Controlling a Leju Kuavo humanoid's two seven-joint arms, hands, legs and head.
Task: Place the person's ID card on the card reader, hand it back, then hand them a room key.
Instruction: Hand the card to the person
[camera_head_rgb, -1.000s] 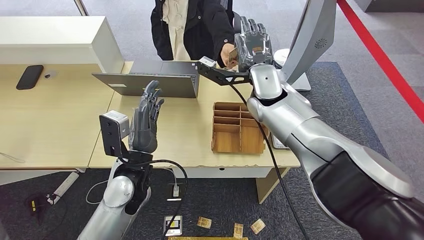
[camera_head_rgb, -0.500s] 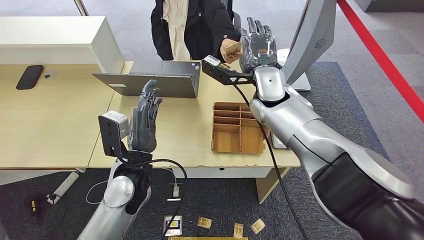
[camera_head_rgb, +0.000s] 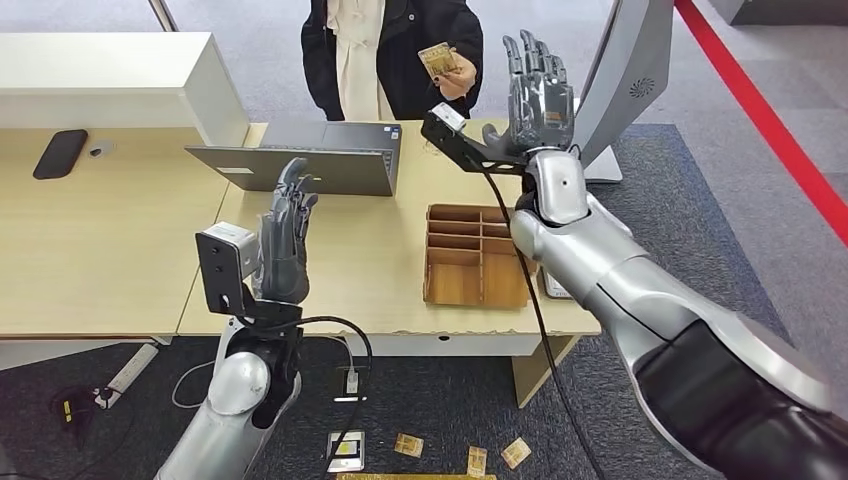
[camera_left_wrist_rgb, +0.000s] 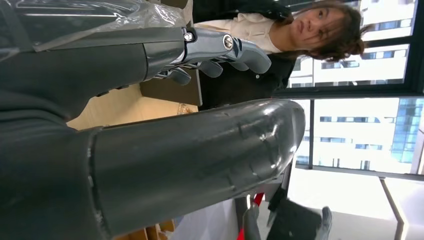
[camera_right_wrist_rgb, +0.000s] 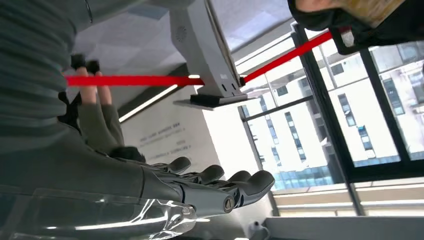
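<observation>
- Currently, the light wooden desk (camera_head_rgb: 120, 250) carries an open grey laptop (camera_head_rgb: 310, 165) near its far edge, in front of the person in a dark jacket (camera_head_rgb: 400, 50) who stands behind that edge.
- A brown wooden compartment tray (camera_head_rgb: 470, 258) sits close to the near right corner of the desk, just beside the right forearm.
- A grey monitor on a stand (camera_head_rgb: 625, 75) rises at the far right corner of the desk, directly beside the right hand (camera_head_rgb: 540, 90).
- A black phone (camera_head_rgb: 59, 153) lies near the far left edge of the desk, below a white raised counter (camera_head_rgb: 110, 75).
- On the dark carpet under the near edge lie several small tan cards (camera_head_rgb: 470, 455), a white power strip (camera_head_rgb: 130, 368) and loose cables.
- The small tan rectangular card (camera_head_rgb: 438, 58) has a dark patch on its face; finer print is too small to read.
- That card is held up in the person's hand (camera_head_rgb: 458, 78), above the far edge of the desk and apart from the right hand.
- The right hand is raised upright, fingers extended and slightly spread, palm empty; it touches nothing.
- In the right wrist view the same fingers (camera_right_wrist_rgb: 220, 182) lie straight with nothing between them.
- The left hand (camera_head_rgb: 285, 240) is raised over the near edge of the desk, fingers straight and apart, holding nothing.
- In the left wrist view its fingers (camera_left_wrist_rgb: 225, 50) point toward the person and grasp nothing.
</observation>
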